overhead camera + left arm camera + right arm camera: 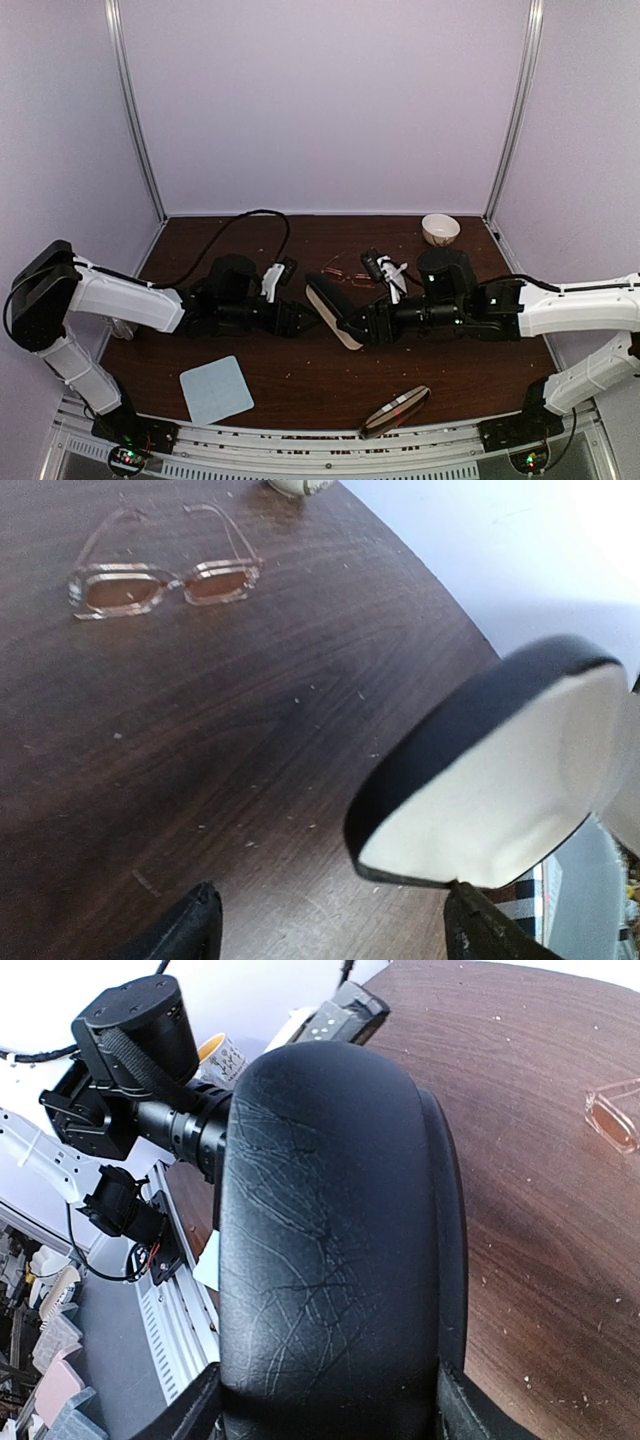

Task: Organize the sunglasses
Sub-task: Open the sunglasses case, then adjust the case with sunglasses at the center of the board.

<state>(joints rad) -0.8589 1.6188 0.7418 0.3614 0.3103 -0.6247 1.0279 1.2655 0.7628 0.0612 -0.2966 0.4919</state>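
One pair of sunglasses [165,583] with a clear pinkish frame lies unfolded on the dark table, lenses towards me, beyond both grippers [345,272]; one lens also shows at the right edge of the right wrist view [612,1120]. My right gripper [325,1410] is shut on the black case [330,1250], holding it off the table at the centre [335,320]. The case stands open and shows its white lining [510,770]. My left gripper [335,935] is open right beside it [305,318], and its right finger [480,930] meets the lid's rim.
A small white bowl [440,229] stands at the back right. A light blue cloth [216,388] lies at the front left. A striped case [395,410] lies near the front edge. The enclosure walls stand close on all sides.
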